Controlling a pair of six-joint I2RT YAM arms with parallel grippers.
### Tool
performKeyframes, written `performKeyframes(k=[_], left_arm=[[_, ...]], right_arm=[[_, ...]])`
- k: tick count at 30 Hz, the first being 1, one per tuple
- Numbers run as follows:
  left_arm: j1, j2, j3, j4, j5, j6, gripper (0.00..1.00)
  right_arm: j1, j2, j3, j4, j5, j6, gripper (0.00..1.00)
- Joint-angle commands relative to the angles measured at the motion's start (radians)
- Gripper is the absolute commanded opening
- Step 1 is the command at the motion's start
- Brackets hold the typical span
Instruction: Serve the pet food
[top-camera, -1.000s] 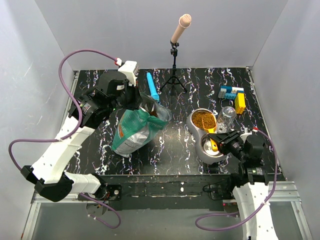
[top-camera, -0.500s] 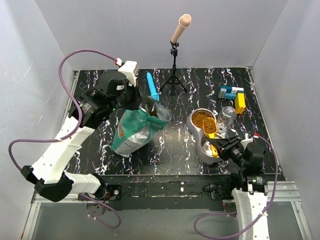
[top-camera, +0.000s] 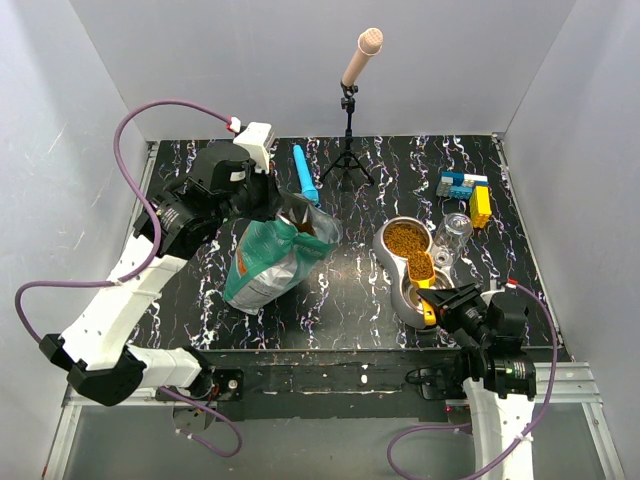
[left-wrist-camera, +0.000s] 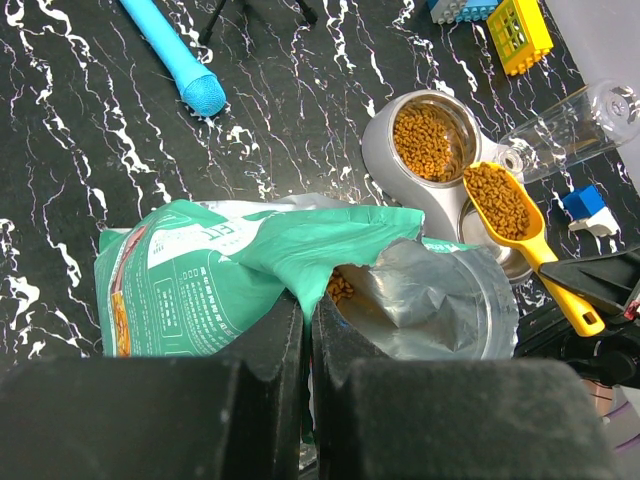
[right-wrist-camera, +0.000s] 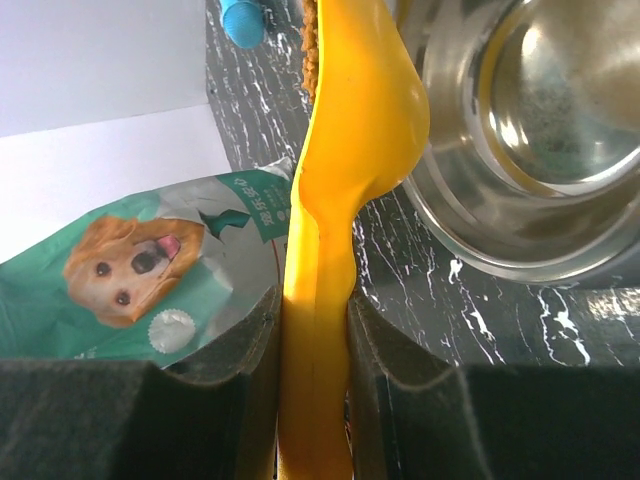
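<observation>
Right gripper (top-camera: 447, 303) clamped scoop (top-camera: 421, 267) handle; kibble-loaded head lay at 11 o'clock from it, axis 5-to-11, over empty near cup (right-wrist-camera: 540, 110) (far cup (top-camera: 403, 238) full); left gripper (left-wrist-camera: 308, 318) pinched bag (left-wrist-camera: 210, 270) rim, farther away

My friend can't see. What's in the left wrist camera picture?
The left gripper pinches the open top of a green pet food bag. Beside it, a yellow scoop full of kibble hangs over a steel double bowl; one cup already holds kibble.
</observation>
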Motion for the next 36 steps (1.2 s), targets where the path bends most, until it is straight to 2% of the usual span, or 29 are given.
performKeyframes(k=[1,23,36], left_arm=[[0.002,-0.082,0.022,0.111,0.017,0.000,0.00],[0.000,-0.082,-0.012,0.134,0.046,-0.005,0.00],[0.000,-0.094,-0.032,0.140,0.060,-0.015,0.00]], right_arm=[[-0.003,-0.013,0.047,-0.031,0.024,0.010,0.01],[-0.003,-0.175,0.128,-0.284,0.056,0.024,0.01],[-0.001,-0.171,0.194,-0.430,0.065,-0.001,0.01]])
